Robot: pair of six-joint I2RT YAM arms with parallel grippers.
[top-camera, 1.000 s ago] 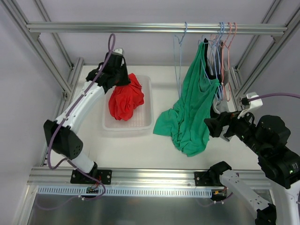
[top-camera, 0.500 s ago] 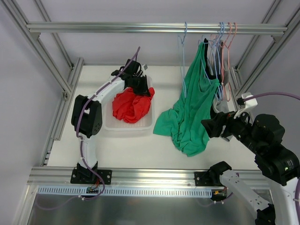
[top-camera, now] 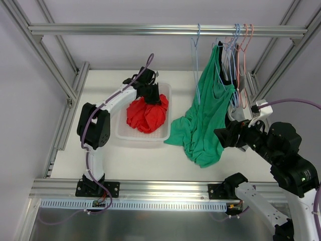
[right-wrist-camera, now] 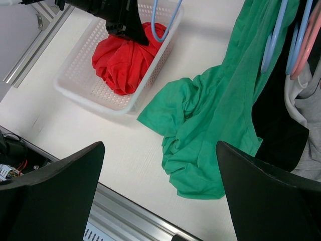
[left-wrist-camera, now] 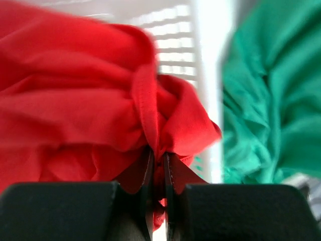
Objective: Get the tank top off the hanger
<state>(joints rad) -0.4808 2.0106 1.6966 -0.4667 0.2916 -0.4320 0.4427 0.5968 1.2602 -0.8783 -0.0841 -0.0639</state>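
The red tank top (top-camera: 146, 113) lies bunched in the white basket (top-camera: 124, 133), off the hanger. My left gripper (top-camera: 152, 94) is over the basket's far right side, shut on a fold of the red fabric (left-wrist-camera: 150, 100), which is pinched between its jaws (left-wrist-camera: 158, 156). The bare light-blue hanger (top-camera: 195, 60) hangs on the top rail, to the right of the basket. It also shows in the right wrist view (right-wrist-camera: 153, 20), above the tank top (right-wrist-camera: 123, 57). My right gripper (top-camera: 228, 135) is open and empty (right-wrist-camera: 160, 193), near the right edge of the green top.
A green top (top-camera: 205, 120) hangs from a hanger and trails onto the table right of the basket, touching its corner. Dark and grey garments on pink and blue hangers (top-camera: 239, 42) hang at the right end of the rail. Metal frame posts stand on both sides.
My left arm has swung right with the red tank top, and the basket has slid right until it touches the green top. My right gripper has shifted slightly left.
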